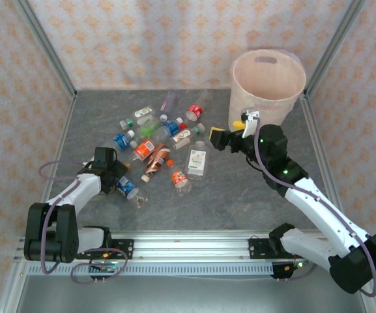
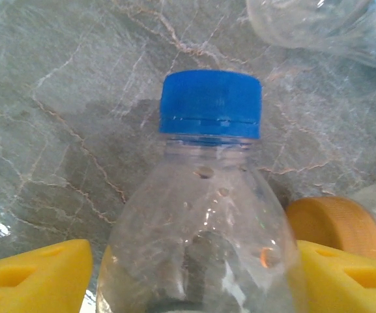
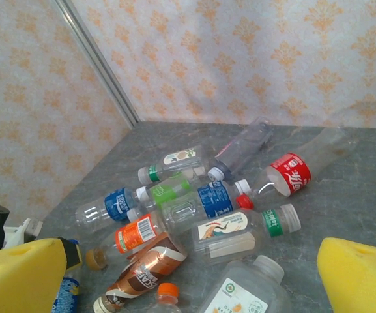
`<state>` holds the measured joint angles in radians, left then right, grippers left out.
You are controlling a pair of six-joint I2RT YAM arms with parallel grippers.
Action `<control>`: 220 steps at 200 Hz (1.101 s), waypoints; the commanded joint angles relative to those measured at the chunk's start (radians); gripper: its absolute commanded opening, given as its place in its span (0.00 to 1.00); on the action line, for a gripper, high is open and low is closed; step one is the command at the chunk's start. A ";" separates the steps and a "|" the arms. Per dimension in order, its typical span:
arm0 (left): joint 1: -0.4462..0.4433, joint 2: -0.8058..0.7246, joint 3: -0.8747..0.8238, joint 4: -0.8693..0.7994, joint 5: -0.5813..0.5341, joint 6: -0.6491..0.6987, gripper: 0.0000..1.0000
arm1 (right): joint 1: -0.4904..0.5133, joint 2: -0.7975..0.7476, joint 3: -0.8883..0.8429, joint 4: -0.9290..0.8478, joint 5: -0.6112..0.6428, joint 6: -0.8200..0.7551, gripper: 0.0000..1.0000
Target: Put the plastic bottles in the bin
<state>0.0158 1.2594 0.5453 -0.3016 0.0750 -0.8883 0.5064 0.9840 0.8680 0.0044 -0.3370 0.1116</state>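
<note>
About thirteen bottles, one bin — right end effector apart, left end effector straddles one, grip unclear.

Left arm was seen folded low near its base, left gripper angled down at the table with jaws part-spread, while right arm was stretched forward and raised, right gripper spread wide, facing left.

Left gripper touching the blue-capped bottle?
Cannot tell. Left wrist view: the left gripper brackets the blue-capped bottle closely, but neither contact nor a gap shows plainly.
</note>
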 commanded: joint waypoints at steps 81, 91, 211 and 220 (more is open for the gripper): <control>0.004 -0.056 0.039 -0.027 -0.055 0.049 0.52 | 0.008 -0.007 -0.080 0.095 0.016 0.052 0.99; 0.004 -0.093 0.063 -0.068 -0.058 0.049 0.50 | 0.010 -0.008 -0.098 0.125 0.015 0.080 0.99; -0.406 -0.126 0.540 0.115 0.120 0.193 0.44 | 0.085 0.213 -0.028 0.407 -0.368 0.330 0.99; -0.434 -0.081 0.590 0.130 0.147 0.216 0.44 | 0.092 0.237 -0.001 0.395 -0.377 0.333 0.99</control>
<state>-0.3534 1.0828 1.0256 -0.3050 0.1062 -0.7685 0.5816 1.1736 0.7841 0.2783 -0.5278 0.3820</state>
